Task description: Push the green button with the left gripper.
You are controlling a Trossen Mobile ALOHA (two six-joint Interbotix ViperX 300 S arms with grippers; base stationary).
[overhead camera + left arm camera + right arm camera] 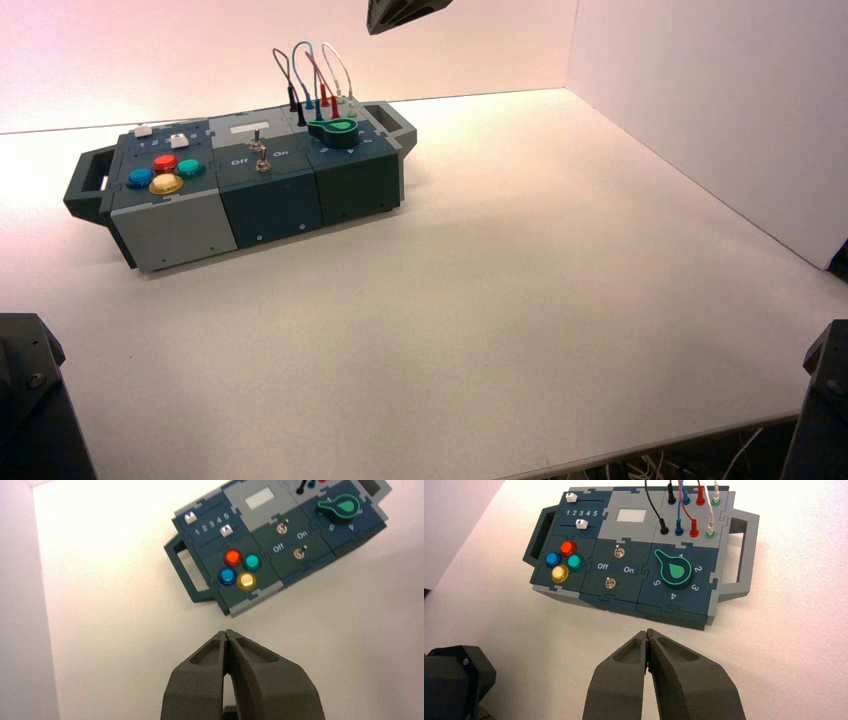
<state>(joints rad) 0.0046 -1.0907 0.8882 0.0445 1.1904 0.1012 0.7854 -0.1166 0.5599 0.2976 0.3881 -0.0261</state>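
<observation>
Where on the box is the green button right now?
In the high view, the green button sits on the box's left part, in a four-button cluster: right of the red button, beside the yellow button.

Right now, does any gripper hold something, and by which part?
Nothing is held. The left gripper and the right gripper are both shut on nothing, above the table and short of the box.

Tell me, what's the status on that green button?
Left tool shut, hanging short of the box. Right tool shut, also off it. Green button untouched, nothing blocking.
</observation>
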